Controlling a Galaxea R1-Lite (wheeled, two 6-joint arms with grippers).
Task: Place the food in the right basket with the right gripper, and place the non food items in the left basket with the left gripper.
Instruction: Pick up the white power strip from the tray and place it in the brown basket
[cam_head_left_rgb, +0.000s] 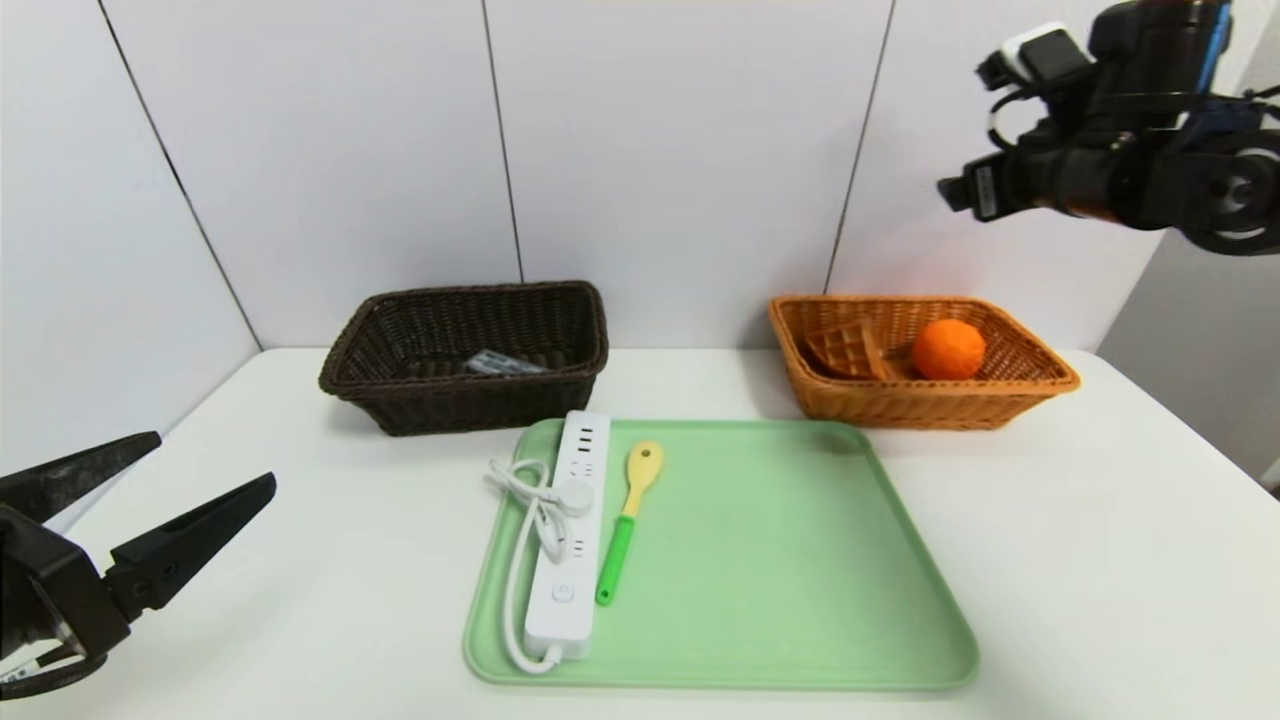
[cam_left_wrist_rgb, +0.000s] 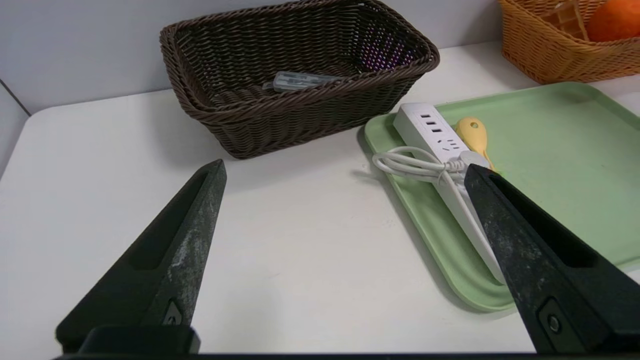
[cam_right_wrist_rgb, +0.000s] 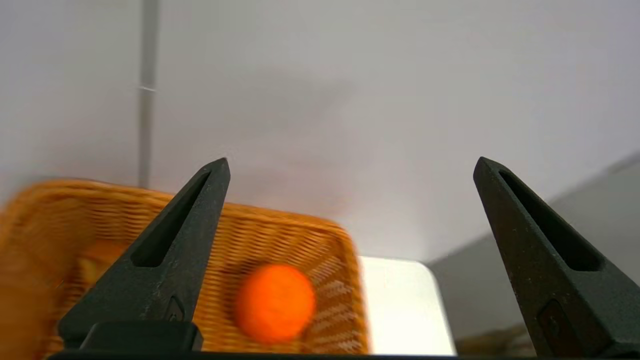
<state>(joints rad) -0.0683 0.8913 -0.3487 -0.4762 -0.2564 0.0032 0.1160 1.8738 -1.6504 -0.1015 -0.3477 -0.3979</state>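
Two food items already lie in the orange basket (cam_head_left_rgb: 1040, 385) at the table's two o'clock: an orange (cam_head_left_rgb: 947, 348) and, just beside it, a waffle-like piece (cam_head_left_rgb: 845, 350). One flat clear packet (cam_head_left_rgb: 500, 363) rests in the dark basket (cam_head_left_rgb: 400, 400) at eleven o'clock. Left on the green tray (cam_head_left_rgb: 800, 560), at the table's centre, are a white power strip (cam_head_left_rgb: 570, 540) with its coiled cord and a yellow-and-green spoon (cam_head_left_rgb: 628, 520) touching or nearly touching its side; both are non-food, so the remaining work looks to be the left arm's. The right gripper (cam_right_wrist_rgb: 350, 170) hangs high above the orange basket, jaws spread wide and empty. The left gripper (cam_left_wrist_rgb: 345, 172), at eight o'clock, is likewise wide open, holding nothing.
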